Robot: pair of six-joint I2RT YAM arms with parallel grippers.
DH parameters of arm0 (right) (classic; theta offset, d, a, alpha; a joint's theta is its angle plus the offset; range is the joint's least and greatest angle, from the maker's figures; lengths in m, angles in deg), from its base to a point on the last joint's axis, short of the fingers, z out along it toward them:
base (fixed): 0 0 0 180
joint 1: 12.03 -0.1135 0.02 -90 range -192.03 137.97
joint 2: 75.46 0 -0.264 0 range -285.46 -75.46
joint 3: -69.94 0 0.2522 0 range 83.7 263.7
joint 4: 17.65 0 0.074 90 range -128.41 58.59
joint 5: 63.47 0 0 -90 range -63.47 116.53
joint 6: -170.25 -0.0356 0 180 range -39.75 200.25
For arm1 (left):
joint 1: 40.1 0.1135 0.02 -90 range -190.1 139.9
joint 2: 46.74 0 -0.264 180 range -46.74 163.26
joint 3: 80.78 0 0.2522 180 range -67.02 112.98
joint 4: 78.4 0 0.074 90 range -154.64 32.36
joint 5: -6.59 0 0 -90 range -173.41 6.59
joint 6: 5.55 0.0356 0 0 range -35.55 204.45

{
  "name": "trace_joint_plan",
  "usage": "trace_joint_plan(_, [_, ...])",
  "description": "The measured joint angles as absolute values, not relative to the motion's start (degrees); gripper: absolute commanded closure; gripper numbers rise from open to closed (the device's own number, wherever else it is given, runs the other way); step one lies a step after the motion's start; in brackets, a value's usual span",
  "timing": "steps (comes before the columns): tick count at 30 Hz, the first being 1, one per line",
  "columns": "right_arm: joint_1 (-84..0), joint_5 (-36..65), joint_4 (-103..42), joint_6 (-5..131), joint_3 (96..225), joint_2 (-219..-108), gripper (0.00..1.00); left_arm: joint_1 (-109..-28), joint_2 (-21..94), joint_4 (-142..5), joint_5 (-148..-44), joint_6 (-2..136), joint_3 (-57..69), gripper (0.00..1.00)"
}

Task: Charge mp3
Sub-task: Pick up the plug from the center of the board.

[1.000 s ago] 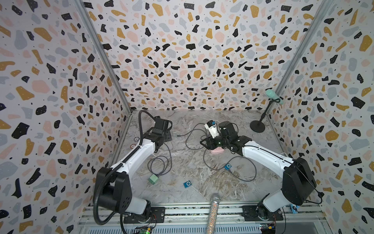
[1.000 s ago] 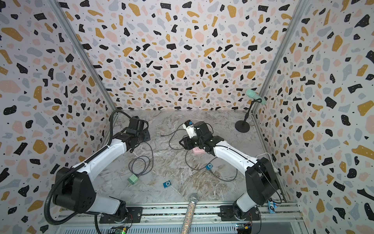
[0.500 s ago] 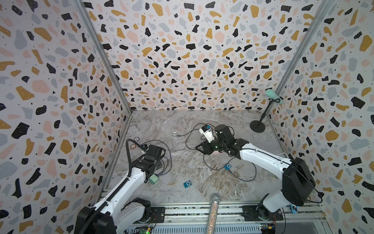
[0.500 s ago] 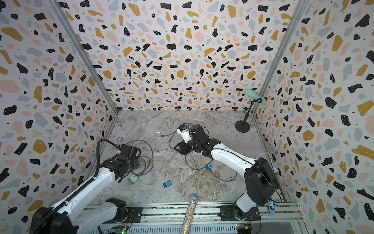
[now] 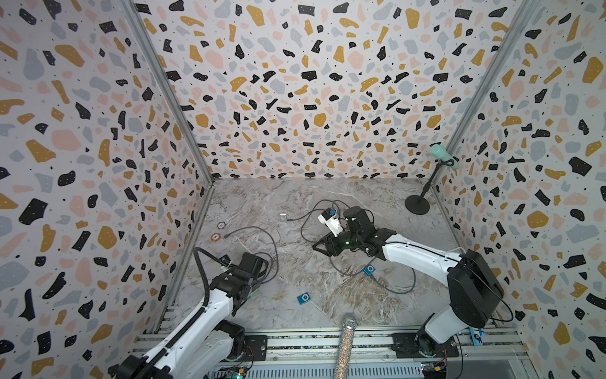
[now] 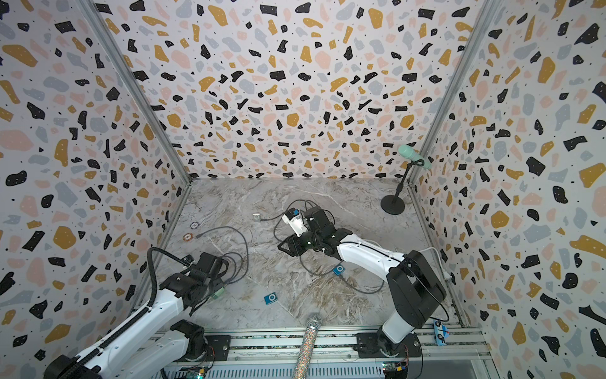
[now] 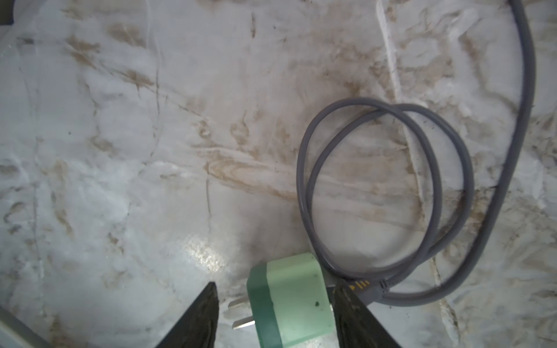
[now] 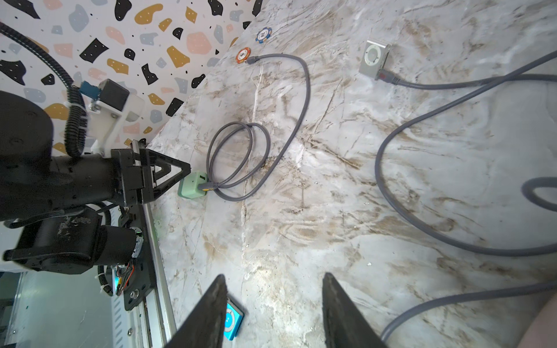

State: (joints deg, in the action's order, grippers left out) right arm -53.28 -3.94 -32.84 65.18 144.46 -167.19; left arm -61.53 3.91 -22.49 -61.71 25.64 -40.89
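Item: green charger (image 7: 289,301). Lies on its side on the marble top (image 7: 120,150), with bare prongs plugged into nothing and a grey cable (image 7: 527,75) seated in it and coiled just beside. Serves as reference for every place below.

Item: left gripper (image 7: 275,286). Straddles the green charger with jaws released: clear of it on the prong side, close against the cable plug on the opposite side. Clamps nothing, as far as shown.

Item: right gripper (image 8: 275,275). Hovers well apart from the green charger, spread and empty, with marble and part of the loose blue mp3 in view between the jaws.

Item: loose blue mp3 (image 5: 304,298). Lies flat near the green charger, on the side toward the right arm, with no lead attached. Judged to be the player to charge.

Item: free cable end (image 8: 251,60). Rests well apart from the green charger, just beside an orange chip (image 8: 243,55). Joined to no player.

Items: second blue mp3 (image 5: 369,270), silver mp3 (image 8: 374,57). Lie farther from the green charger, each with a separate lead apparently plugged in.

Progress: early, by judgement. Done: cable seated in charger. Left: grasp the charger or cable, bring the free cable end to the loose blue mp3, seat it, then find a socket for the prongs. None in view.
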Motion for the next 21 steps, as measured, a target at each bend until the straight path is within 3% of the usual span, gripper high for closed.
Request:
trace_joint_plan(15, [-53.3,-5.6,-32.3,65.4,144.5,-169.2,0.49,-62.8,9.6,-29.0,-61.7,21.8,-43.1,0.37])
trace_joint_plan(21, [-53.3,-6.1,-32.2,65.4,144.5,-169.6,0.49,-62.8,9.5,-30.6,-61.4,21.2,-44.2,0.48])
